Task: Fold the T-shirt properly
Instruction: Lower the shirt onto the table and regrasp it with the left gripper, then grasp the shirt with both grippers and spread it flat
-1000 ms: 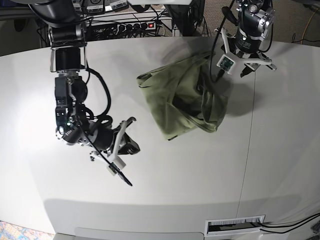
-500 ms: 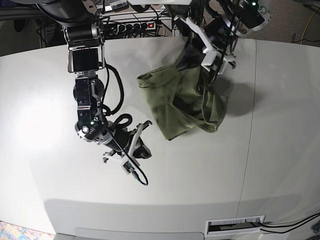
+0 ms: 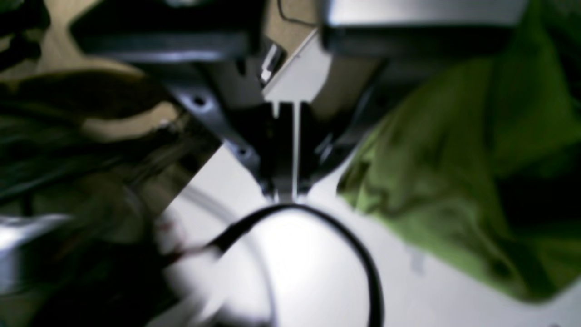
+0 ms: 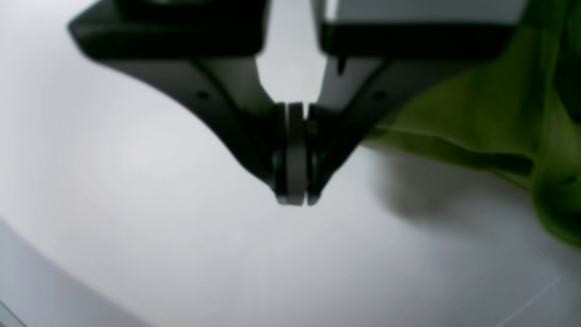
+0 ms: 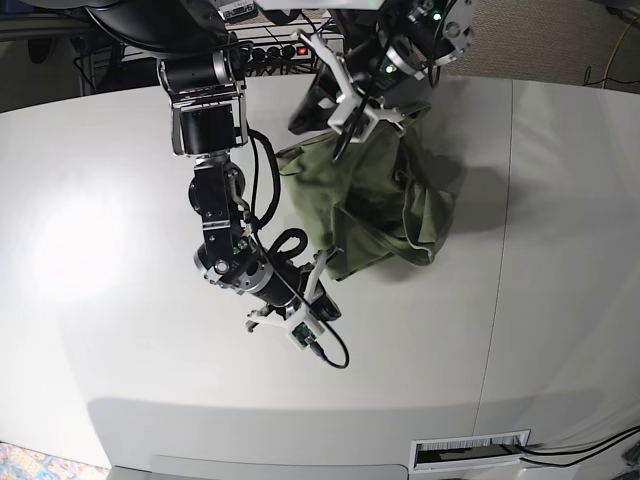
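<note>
Two robot arms work over a pale table [image 5: 560, 300]. An olive-green T-shirt [image 5: 385, 205] lies crumpled toward the far centre of the table. The left gripper [image 5: 338, 140] hangs at the shirt's far edge, its fingers pressed together with nothing visibly between them. The right gripper [image 5: 322, 265] sits low, just left of the shirt's near corner, its fingers [image 4: 295, 154] likewise closed and empty.
</note>
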`<action>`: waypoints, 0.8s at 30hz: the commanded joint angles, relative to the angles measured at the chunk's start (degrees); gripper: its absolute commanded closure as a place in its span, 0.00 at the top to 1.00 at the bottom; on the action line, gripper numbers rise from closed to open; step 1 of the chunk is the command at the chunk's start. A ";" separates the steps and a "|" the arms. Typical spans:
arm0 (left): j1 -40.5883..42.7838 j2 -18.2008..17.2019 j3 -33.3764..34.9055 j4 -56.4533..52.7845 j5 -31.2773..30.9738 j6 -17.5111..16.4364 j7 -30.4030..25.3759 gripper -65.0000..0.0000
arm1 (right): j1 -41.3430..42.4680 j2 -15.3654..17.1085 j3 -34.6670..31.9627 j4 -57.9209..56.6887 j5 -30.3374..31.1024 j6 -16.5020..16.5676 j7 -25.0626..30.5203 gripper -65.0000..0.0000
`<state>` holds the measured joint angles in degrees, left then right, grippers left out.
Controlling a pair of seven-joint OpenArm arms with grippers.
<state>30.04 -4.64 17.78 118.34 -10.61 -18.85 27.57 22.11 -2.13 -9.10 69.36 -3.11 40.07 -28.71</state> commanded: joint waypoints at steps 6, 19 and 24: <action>-4.11 -0.04 0.04 -8.52 5.11 -0.22 -3.19 0.00 | 1.22 1.14 -6.14 1.01 0.04 -0.07 -2.67 0.00; -5.09 -12.28 -4.22 -9.79 12.28 4.87 -2.34 0.00 | 1.22 11.85 -16.39 1.03 9.81 -0.07 -13.46 0.00; -5.18 -17.92 -9.84 -9.81 9.77 4.87 -4.13 0.00 | 1.22 13.94 -16.39 1.05 21.29 -0.07 -21.40 0.00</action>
<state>24.91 -22.26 8.10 107.79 -0.38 -14.35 24.73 22.37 11.42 -25.56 69.84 19.18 39.90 -48.69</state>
